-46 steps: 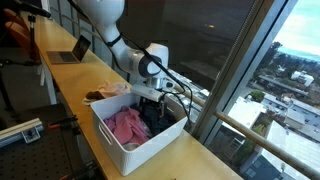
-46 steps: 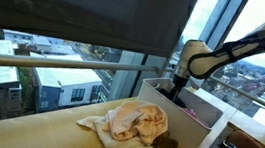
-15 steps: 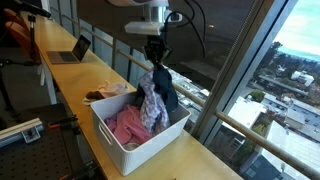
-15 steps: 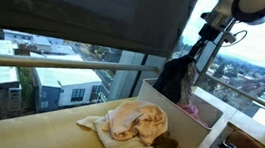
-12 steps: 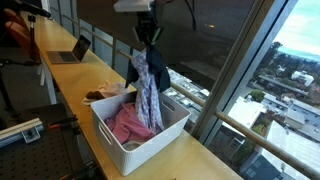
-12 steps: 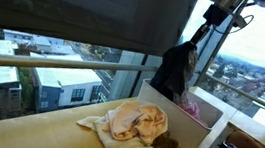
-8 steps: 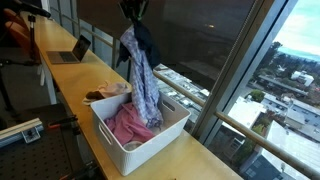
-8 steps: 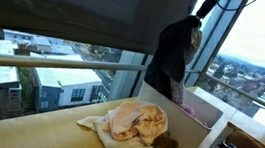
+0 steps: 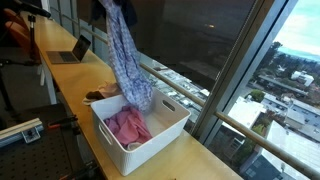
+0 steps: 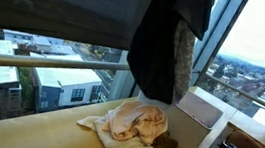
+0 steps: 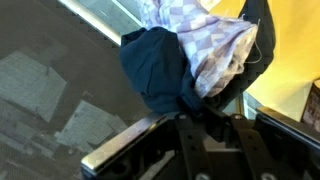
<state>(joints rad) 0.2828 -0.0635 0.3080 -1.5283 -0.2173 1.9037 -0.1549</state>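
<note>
Above the white bin [image 9: 150, 148], gripper [image 11: 205, 108] clamps hanging clothes [image 9: 128, 55].

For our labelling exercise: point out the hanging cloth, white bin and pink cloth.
hanging cloth [image 9: 126, 55], exterior view, its middle
white bin [image 9: 160, 142], exterior view, near wall
pink cloth [image 9: 125, 127], exterior view, its middle

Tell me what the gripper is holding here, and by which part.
The gripper holds the hanging clothes, a dark piece and a lilac checked one, bunched at their top end; the rest hangs down loose.

checked garment [image 9: 126, 58] soft matt cloth; bin [image 9: 152, 141] textured white plastic; tabletop [image 10: 35, 135] matt wood.
</note>
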